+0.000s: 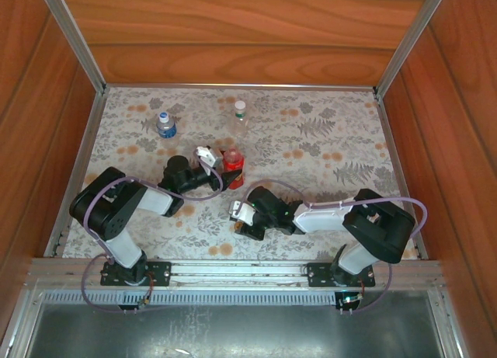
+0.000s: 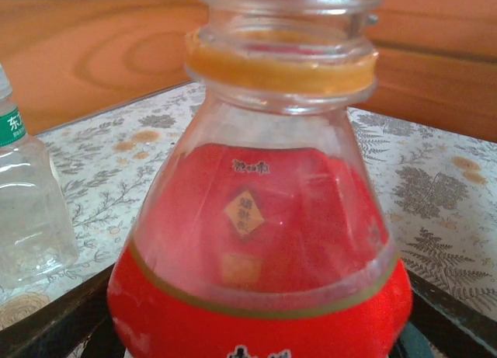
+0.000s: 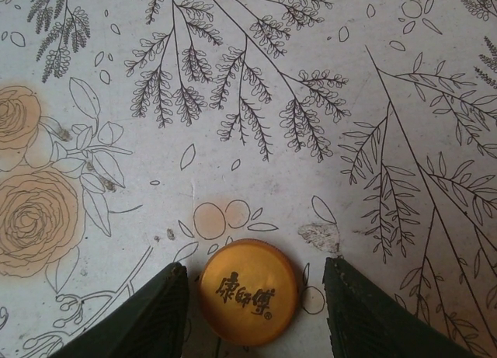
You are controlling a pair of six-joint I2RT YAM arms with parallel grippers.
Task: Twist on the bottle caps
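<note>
Orange round plastic cap (image 3: pixel 248 292) lies ungripped between the right tool's (image 3: pixel 255 266) parted jaws; uneven closing could flick it away.

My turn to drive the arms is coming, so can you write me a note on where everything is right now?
Left gripper: jaws on either side of the red bottle; grip or gap unclear.
Right gripper: open, straddling the orange cap lying on the table, not touching it.
Done: the short bottle wears a blue cap, the slim bottle a white cap; tightness unclear.
Left to do: the red bottle's neck is bare; pick up the orange cap and screw it on.
</note>
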